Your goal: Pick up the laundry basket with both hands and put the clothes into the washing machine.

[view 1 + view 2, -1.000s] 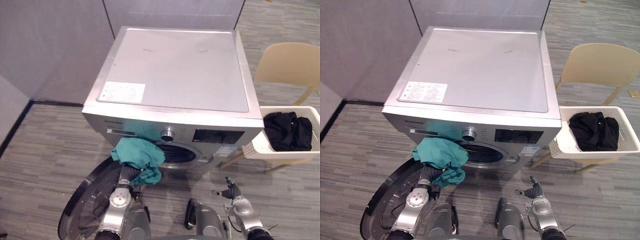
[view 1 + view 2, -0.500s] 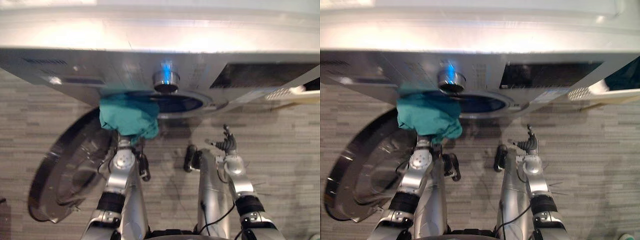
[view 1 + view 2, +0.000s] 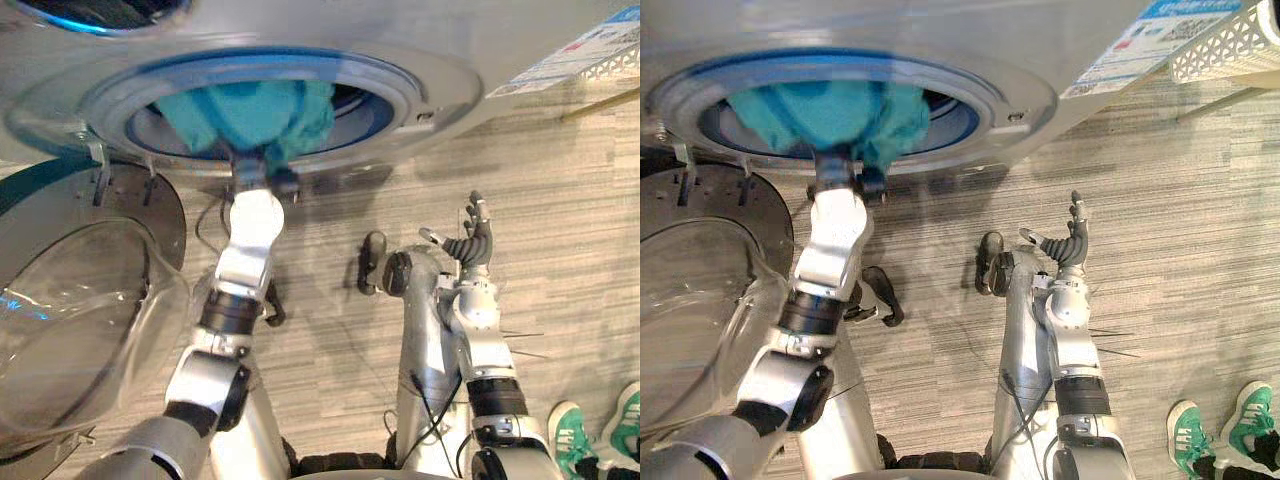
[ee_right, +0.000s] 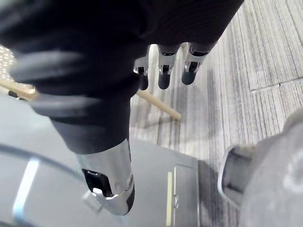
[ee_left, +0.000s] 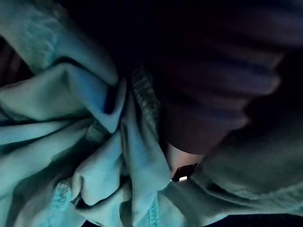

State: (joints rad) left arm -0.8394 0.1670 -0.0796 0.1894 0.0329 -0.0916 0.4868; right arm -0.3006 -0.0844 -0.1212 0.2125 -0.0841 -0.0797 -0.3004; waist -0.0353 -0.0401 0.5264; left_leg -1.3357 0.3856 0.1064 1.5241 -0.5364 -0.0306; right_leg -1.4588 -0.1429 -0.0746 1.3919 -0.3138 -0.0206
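A teal garment [image 3: 250, 110] is bunched in the round opening of the silver washing machine [image 3: 420, 90], part of it inside the drum. My left hand [image 3: 262, 180] reaches up into that opening from below, its dark cover at the lower rim and the rest buried in the cloth [image 5: 71, 142]. My right hand [image 3: 470, 245] is held up over the floor in front of the machine, open and empty, with its fingers [image 4: 163, 71] straight. A corner of the white laundry basket [image 3: 1230, 45] shows at the upper right.
The machine's round glass door [image 3: 80, 320] hangs open to the left of my left arm. A person's green shoes [image 3: 590, 430] stand on the grey striped floor at the lower right.
The camera has tipped down and closer to the machine's front. My left hand has carried the teal garment from the door rim down into the drum opening. The right hand stays raised and open.
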